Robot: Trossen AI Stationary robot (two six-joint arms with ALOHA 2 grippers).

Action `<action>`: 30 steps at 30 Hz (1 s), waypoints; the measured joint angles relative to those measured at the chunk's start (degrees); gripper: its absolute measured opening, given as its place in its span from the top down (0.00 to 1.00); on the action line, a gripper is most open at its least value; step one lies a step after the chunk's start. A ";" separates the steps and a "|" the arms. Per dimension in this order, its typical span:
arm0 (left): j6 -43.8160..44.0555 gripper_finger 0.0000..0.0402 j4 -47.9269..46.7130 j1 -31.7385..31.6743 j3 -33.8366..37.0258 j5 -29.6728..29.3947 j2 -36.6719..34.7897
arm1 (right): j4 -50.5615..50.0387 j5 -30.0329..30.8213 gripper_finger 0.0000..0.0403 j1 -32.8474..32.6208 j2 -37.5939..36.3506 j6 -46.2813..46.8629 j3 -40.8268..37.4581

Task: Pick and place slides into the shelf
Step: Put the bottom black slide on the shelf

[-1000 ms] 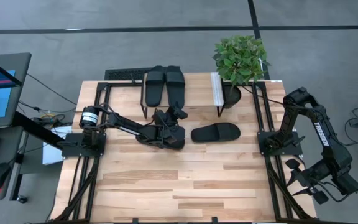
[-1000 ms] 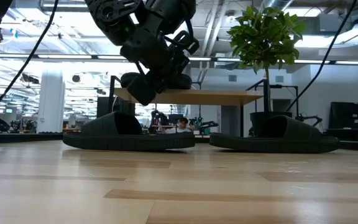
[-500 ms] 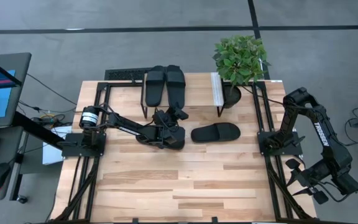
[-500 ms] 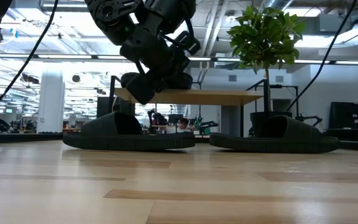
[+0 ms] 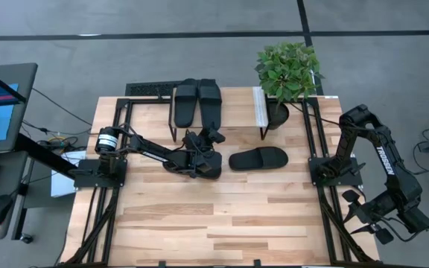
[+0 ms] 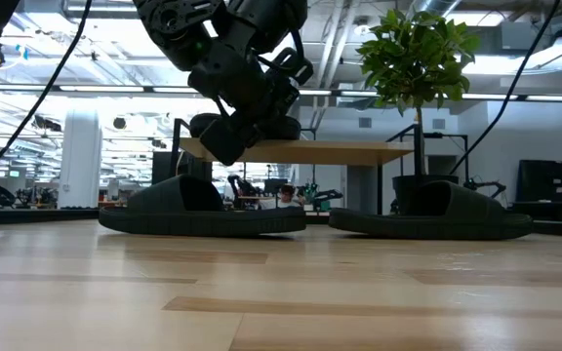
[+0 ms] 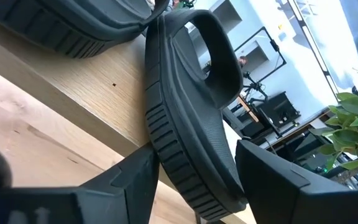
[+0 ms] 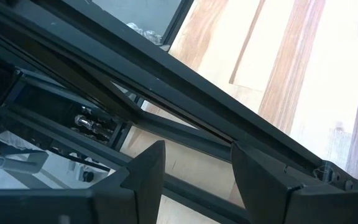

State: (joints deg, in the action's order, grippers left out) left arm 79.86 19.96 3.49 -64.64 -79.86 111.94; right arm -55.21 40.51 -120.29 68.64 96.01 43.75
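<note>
Two black slides lie sole-down on the plank table: one (image 5: 188, 168) (image 6: 203, 210) under my left gripper and one (image 5: 258, 158) (image 6: 427, 213) to its right. Two more slides (image 5: 186, 100) (image 5: 209, 97) rest side by side on the left end of the low wooden shelf (image 5: 233, 112) (image 6: 340, 151). My left gripper (image 5: 202, 151) (image 6: 224, 146) (image 7: 196, 147) is open at the near end of the right-hand slide on the shelf. Its fingers stand on either side of that slide's heel, and the low view shows a gap down to the slide below. My right gripper (image 8: 191, 168) is open, parked off the table's right edge (image 5: 371, 222).
A potted plant (image 5: 289, 67) (image 6: 418, 58) stands at the shelf's right end. Black metal frames (image 5: 103, 201) (image 5: 334, 216) run along the table's left and right edges. Bare planks (image 5: 214, 223) fill the near half of the table.
</note>
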 joint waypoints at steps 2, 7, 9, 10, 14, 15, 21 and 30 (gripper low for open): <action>-0.20 0.50 -0.02 0.03 0.00 0.13 0.00 | -0.01 0.00 0.56 0.00 0.00 -0.03 0.00; -3.28 0.52 0.25 0.17 0.00 0.79 0.00 | -0.01 0.00 0.56 0.00 0.00 -0.20 0.00; -5.06 0.52 0.20 0.32 0.00 0.99 0.00 | -0.01 0.00 0.56 0.00 0.00 -0.15 0.00; -5.46 0.52 0.20 0.40 0.00 0.94 0.00 | -0.01 0.00 0.56 0.00 0.00 -0.15 0.01; -5.75 0.52 0.09 0.86 0.00 -0.69 0.00 | -0.01 0.00 0.56 0.00 0.00 -0.13 0.00; -5.80 0.52 0.07 1.04 0.00 -1.39 0.00 | -0.01 0.00 0.56 0.00 0.00 -0.11 0.01; -7.50 0.52 0.05 1.91 0.00 -4.40 0.00 | -0.01 0.00 0.56 0.00 0.00 -0.07 0.00; -7.90 0.52 0.00 2.06 0.00 -3.45 0.00 | -0.01 0.01 0.56 -0.02 0.00 -0.07 0.00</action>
State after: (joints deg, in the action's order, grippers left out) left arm 71.96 19.97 5.54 -64.64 -83.32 111.94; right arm -55.22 40.52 -120.31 68.64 95.94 43.75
